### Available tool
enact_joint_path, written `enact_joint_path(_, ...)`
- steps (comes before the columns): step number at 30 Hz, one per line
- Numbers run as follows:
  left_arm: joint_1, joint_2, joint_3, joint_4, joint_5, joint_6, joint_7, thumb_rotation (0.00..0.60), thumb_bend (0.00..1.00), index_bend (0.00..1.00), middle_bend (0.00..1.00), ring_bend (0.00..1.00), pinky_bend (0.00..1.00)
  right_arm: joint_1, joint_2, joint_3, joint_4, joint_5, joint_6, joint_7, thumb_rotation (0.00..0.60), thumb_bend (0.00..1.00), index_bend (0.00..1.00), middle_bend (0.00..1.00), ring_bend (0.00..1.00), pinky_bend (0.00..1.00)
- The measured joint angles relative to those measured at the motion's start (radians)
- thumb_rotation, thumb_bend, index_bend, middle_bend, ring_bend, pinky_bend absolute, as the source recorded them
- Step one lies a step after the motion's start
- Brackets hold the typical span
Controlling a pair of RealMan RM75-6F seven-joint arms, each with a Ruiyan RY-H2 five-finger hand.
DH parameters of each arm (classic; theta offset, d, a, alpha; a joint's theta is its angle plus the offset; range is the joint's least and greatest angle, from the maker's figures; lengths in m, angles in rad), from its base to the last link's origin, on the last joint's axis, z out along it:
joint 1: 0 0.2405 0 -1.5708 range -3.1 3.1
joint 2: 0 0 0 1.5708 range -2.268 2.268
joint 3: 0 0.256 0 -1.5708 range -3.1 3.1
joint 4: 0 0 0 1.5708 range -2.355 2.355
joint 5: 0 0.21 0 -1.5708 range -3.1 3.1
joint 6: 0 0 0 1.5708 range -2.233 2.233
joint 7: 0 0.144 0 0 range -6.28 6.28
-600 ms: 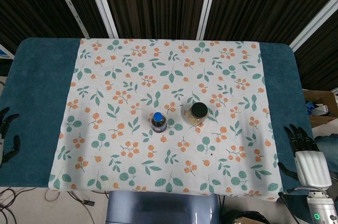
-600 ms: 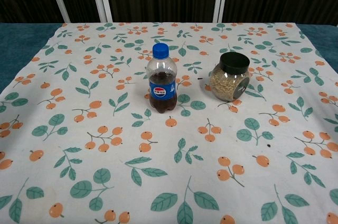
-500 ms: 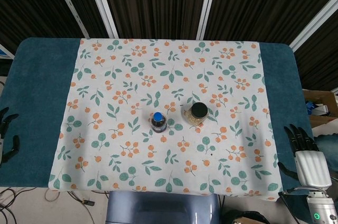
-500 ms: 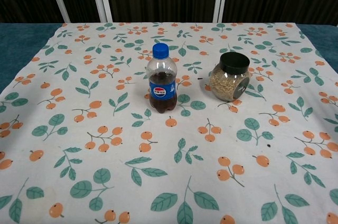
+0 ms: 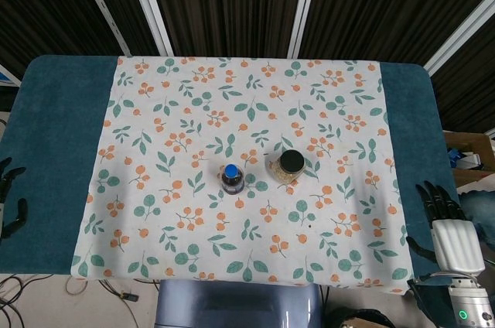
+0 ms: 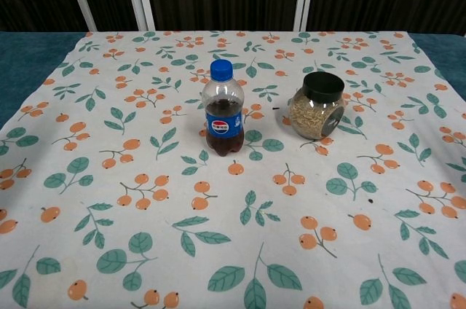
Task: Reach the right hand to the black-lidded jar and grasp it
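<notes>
Almost nothing changed across the last half second. Left hand (image 5: 11,198) parked at the left edge of the desk (image 5: 54,142), fingers loosely apart, empty, same spot as earlier. Further right, on the flowered cloth (image 5: 186,104), a small cola bottle (image 5: 231,178) with a blue cap, upright, unmoved. Just beside it on the right, the black-lidded jar (image 5: 285,166), leaning so its lid tips up and away from the bottle, grain visible through the glass in the chest view (image 6: 316,108); position identical to the earlier pictures. Well apart from the jar, at the near right corner of the desk, the right hand (image 5: 446,223), fingers spread and pointing away from the robot, holding nothing. Compared with the earlier head view, shifted only a touch lower in the picture, if at all; not in the chest view.

Meaning for the task: reach barely begun, whole approach left to do. Jar ahead of the right hand and far to its left; bottle beyond the jar, so likely out of the way on a sideways approach. Tilt of the jar probably calls for a wrap around its body below the lid.
</notes>
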Motion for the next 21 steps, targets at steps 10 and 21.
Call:
enact_joint_path(10,0.000,0.001,-0.002,-0.002,-0.003,-0.001,-0.003,0.600,0.54,0.18,0.05,0.10,0.02,0.011,-0.005,0.005,0.016,0.031,-0.043,0.028,0.600,0.23,0.00,0.08,0.07,0.21)
enact_joint_path(21,0.001,-0.004,-0.005,-0.006,-0.006,0.004,0.003,0.600,0.54,0.18,0.05,0.10,0.02,0.109,0.010,0.040,0.050,0.057,-0.217,0.312,0.600,0.22,0.00,0.08,0.06,0.21)
